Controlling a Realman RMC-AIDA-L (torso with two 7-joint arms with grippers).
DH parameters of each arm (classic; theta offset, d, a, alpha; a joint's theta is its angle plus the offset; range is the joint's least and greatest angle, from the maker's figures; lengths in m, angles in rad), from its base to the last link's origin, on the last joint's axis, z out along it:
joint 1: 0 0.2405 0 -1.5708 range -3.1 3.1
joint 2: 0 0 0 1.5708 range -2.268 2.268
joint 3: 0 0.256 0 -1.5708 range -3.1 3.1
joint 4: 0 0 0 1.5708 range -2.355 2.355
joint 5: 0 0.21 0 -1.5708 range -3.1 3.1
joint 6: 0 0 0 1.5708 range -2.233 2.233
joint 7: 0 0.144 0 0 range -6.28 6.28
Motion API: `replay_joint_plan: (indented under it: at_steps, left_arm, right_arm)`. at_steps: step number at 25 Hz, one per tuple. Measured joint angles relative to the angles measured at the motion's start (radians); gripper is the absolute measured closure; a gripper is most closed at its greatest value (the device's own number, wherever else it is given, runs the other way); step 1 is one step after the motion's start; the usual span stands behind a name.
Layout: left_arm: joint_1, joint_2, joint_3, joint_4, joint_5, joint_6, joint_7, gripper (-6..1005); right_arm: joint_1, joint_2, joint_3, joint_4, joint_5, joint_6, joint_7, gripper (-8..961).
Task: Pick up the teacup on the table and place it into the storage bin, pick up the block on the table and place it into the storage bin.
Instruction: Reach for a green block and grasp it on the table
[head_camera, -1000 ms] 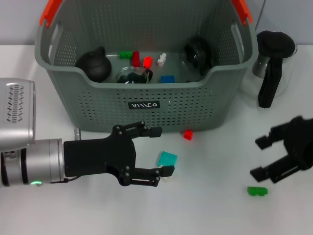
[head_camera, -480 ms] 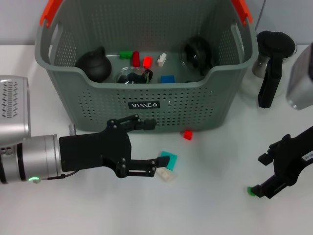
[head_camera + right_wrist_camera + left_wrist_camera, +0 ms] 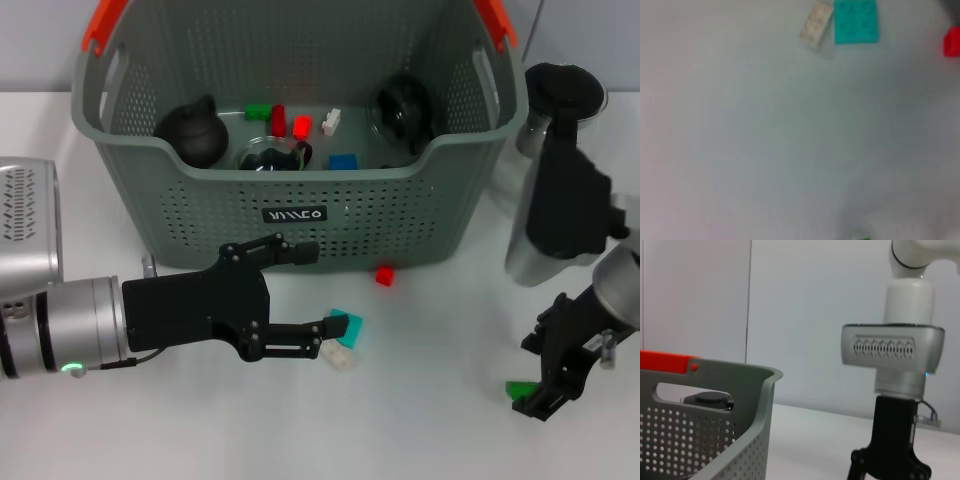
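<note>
Black left claw (image 3: 318, 300) gapes beside teal block (image 3: 345, 325).

Robot test bench: plain white table (image 3: 200, 440), bare pale wall (image 3: 810, 315).

One marking only: a small black label (image 3: 294, 214) with a white logo, fixed on the front wall of the grey-green storage bin (image 3: 180, 215), just below the dip in its front rim, facing the near edge of the bench. Stylised white strokes, too small and too odd in shape to spell out with any certainty. No readable writing, numbers or signs elsewhere, neither on the blocks, the pots nor the arms.
</note>
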Motion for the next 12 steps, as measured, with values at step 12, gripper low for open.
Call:
replay_joint_plan:
  at_steps: [12]
  left_arm:
    - [-0.005,0.002,-0.020,-0.013,-0.001,0.000,0.014,108]
  right_arm:
    - [-0.009,0.001,-0.170,0.001,-0.047,0.067,0.101,189]
